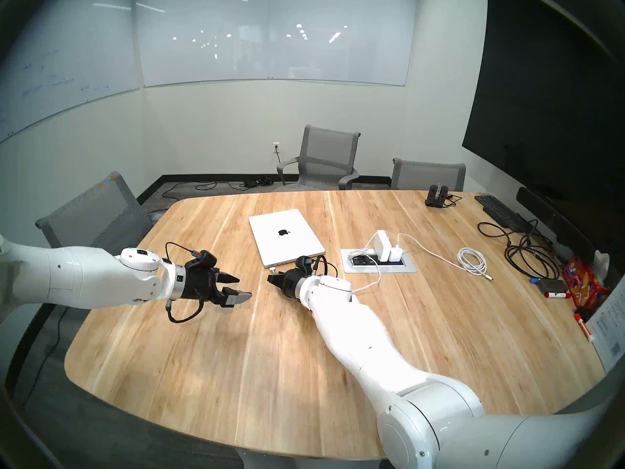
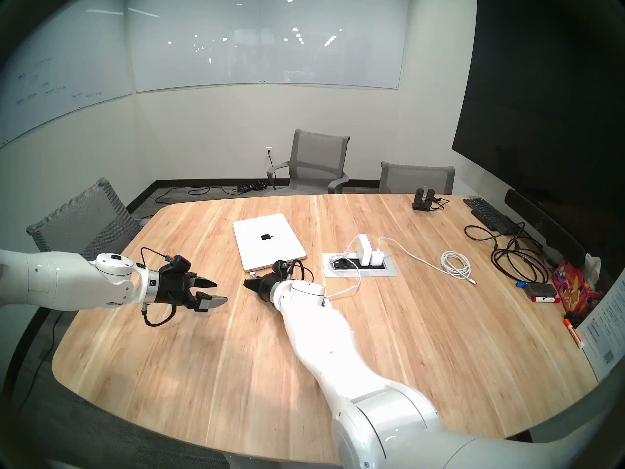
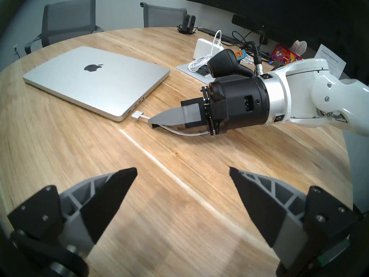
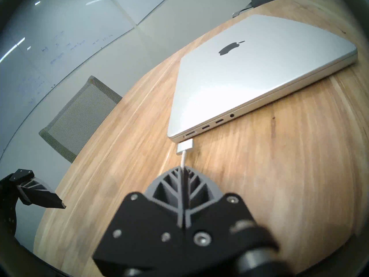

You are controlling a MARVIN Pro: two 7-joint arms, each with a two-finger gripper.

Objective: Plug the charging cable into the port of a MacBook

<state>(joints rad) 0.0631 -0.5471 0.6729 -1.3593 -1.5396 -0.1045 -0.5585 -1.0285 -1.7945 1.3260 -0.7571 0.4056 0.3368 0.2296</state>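
Observation:
The silver MacBook lies closed on the wooden table, its port edge facing me. My right gripper is shut on the thin white charging cable, just behind its flat connector. The connector sits level with the endmost port at the laptop's left corner, a small gap away from it. In the left wrist view the connector also lies just off the port. My left gripper is open and empty, hovering left of the right gripper.
A recessed power box with white adapters sits right of the laptop, the cable running from it under my right arm. Further right lie a coiled white cord, black cords and a black keyboard. Grey chairs ring the table.

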